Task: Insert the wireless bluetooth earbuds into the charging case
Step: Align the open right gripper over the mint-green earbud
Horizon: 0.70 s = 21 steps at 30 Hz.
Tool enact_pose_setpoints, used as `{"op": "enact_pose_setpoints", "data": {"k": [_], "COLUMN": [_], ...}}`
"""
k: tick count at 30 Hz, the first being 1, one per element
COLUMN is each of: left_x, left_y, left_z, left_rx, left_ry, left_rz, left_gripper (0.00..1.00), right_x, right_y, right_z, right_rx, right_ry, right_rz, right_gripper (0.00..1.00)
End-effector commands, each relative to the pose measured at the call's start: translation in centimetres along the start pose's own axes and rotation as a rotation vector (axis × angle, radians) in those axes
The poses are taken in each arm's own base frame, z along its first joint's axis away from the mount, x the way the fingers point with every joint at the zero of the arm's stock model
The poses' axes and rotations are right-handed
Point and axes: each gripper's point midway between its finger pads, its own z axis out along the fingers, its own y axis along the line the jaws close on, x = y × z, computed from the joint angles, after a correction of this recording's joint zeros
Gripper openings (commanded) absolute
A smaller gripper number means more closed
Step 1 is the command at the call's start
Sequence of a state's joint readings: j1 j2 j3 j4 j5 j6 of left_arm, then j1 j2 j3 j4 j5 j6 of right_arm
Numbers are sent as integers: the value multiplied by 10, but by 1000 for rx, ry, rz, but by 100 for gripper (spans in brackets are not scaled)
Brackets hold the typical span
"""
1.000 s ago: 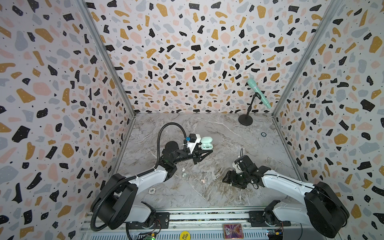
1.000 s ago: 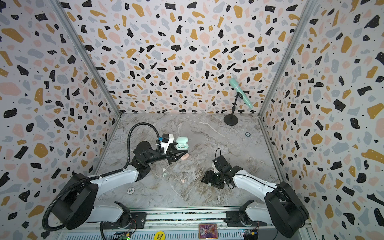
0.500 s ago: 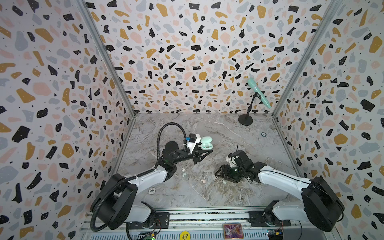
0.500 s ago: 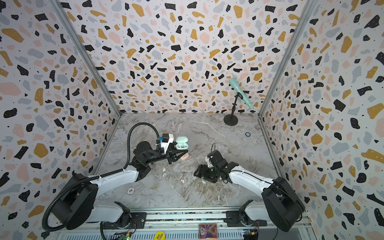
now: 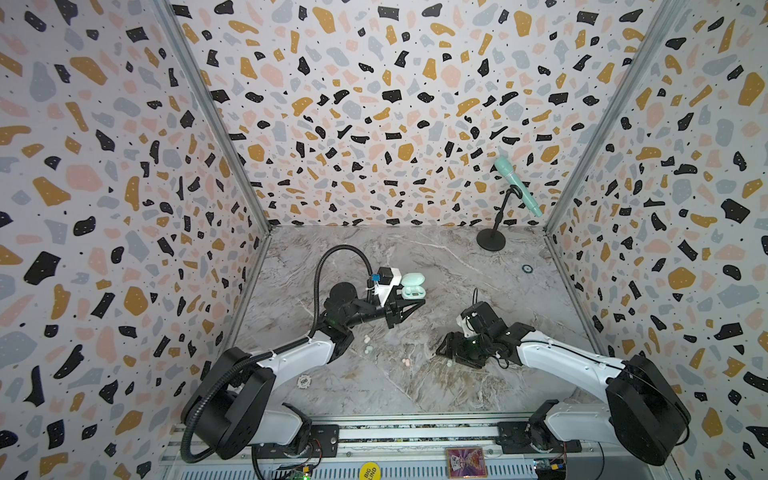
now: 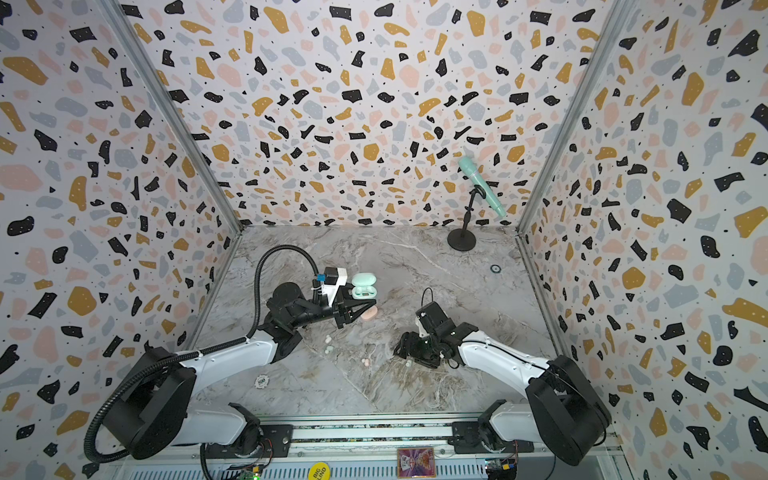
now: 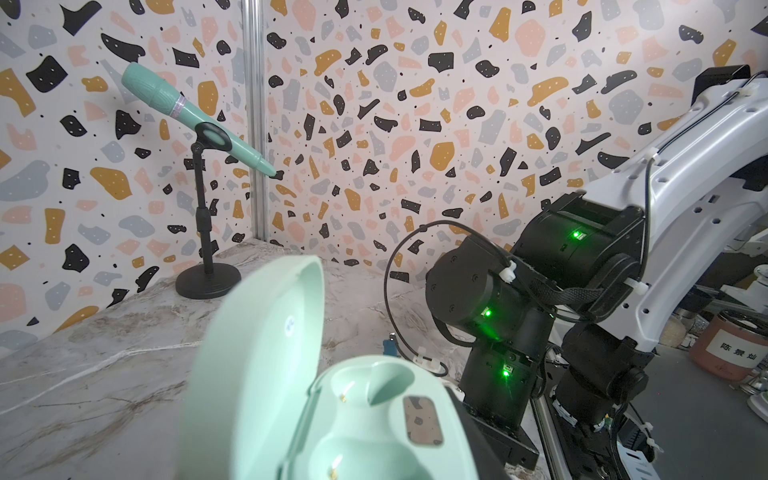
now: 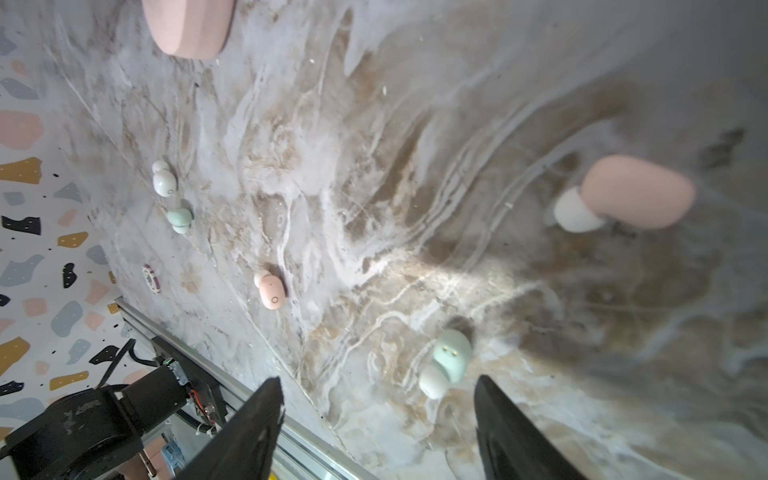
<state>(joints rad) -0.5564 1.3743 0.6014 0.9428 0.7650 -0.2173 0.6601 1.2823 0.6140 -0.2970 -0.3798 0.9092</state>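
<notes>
We see a smooth, matt plastic case (image 7: 365, 415), glossy plastic earbuds (image 8: 451, 357), a polished marble-look table (image 8: 374, 166) and a bare metal rail (image 8: 316, 453).

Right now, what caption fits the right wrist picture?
Right arm's open fingers frame a mint earbud lying on the marble table.

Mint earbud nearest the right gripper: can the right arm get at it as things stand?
Probably yes. The right gripper is open, and the mint earbud lies on bare table just ahead of its jaws, with nothing between.
</notes>
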Motion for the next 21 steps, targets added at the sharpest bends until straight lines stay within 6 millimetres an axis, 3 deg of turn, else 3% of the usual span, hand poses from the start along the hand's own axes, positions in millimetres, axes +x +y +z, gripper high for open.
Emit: {"op": "enact_pose_setpoints", "data": {"k": [1, 7, 15, 21], "left_x": [-14, -15, -15, -15], "left_y": [-3, -3, -3, -4], "left_z": [-4, -4, -3, -4], "left_rx": [2, 3, 2, 0], "left_ry": [-39, -41, -40, -39], "left_rz": [52, 53, 51, 54], "left_gripper": [42, 42, 42, 42], "right_x": [8, 12, 12, 0], "right_y": [-9, -10, 11, 48], "right_z": [1, 11, 21, 10], "right_rx": [22, 17, -56, -159], "right_ry": [14, 37, 55, 11], "right_rz": [18, 20, 7, -46], "right_gripper": [75, 77, 78, 79]}}
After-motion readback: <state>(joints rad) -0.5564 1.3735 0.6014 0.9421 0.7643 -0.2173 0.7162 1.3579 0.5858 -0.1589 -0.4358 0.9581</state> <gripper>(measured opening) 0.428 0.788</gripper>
